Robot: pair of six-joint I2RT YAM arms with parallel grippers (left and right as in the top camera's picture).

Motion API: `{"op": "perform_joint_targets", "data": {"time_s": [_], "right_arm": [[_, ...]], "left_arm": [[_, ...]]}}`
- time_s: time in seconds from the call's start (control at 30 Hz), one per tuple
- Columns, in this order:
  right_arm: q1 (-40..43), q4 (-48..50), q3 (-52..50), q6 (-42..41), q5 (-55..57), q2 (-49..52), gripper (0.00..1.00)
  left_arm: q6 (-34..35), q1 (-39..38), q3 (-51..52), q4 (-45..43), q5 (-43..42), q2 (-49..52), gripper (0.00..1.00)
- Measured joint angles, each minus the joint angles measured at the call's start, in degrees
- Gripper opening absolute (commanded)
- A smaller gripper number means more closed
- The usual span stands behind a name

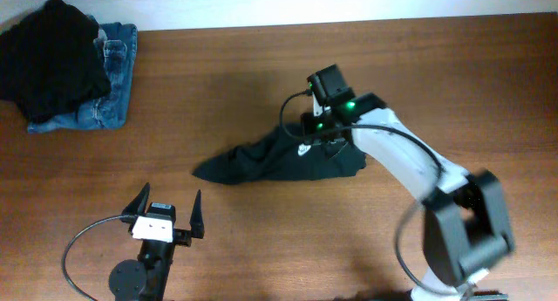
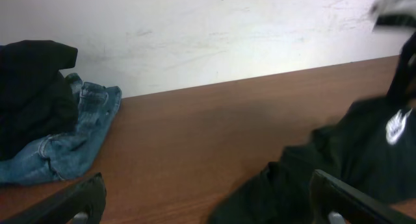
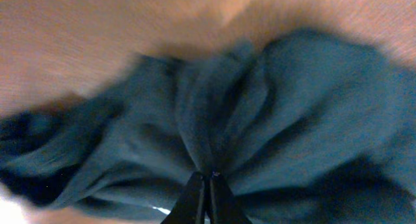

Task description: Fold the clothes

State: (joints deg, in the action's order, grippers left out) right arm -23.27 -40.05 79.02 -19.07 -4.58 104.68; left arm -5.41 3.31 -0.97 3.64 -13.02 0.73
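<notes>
- My right gripper (image 3: 209, 180) has its jaws pinched tight on a gathered fold of the T-shirt (image 1: 261, 164), at the garment's far edge. The cloth puckers toward the pinch, which I read as a hold taken to lift or drag that edge into a fold.
- The T-shirt lies mid-table, crumpled into a long wedge tapering to my left, its white logo just beside the grip.
- My left gripper (image 1: 171, 198) sits near the table's front edge, jaws spread wide and holding nothing. It is apart from the shirt's tip, placed, I judge, to take the other end.
- Blue jeans (image 1: 109, 96) lie under a black garment (image 1: 48, 52) at the far left corner, well apart.
- The brown wood-grain table (image 1: 453, 65) stands against a plain white wall (image 2: 214, 29).
</notes>
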Motion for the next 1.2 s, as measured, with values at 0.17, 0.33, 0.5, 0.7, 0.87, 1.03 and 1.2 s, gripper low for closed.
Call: {"op": "perform_joint_targets", "data": {"time_s": [0.17,0.33,0.5,0.7,0.87,1.03,1.2], "right_arm": [[-0.1,-4.1,0.9,0.0,0.2,-10.4,0.04],[-0.4,-6.8,1.3,-0.3,0.3,-17.0,0.04],[-3.0,-7.3,1.3,-0.7,0.3,-20.3,0.04],[-8.3,-4.6,1.3,-0.7,0.3,-23.8,0.04],[-12.8,-2.8,1.3,-0.7,0.8,-28.4,0.04],[-15.9,-2.4,1.3,-0.7,2.0,-32.7,0.04],[-19.4,-1.4,1.3,-0.6,2.4,-36.0,0.04]], "left_arm": [[0.0,0.0,0.0,0.0,0.0,0.0,0.99],[0.0,0.0,0.0,0.0,0.0,0.0,0.99],[0.0,0.0,0.0,0.0,0.0,0.0,0.99],[0.0,0.0,0.0,0.0,0.0,0.0,0.99],[0.0,0.0,0.0,0.0,0.0,0.0,0.99],[0.0,0.0,0.0,0.0,0.0,0.0,0.99],[0.0,0.0,0.0,0.0,0.0,0.0,0.99]]}}
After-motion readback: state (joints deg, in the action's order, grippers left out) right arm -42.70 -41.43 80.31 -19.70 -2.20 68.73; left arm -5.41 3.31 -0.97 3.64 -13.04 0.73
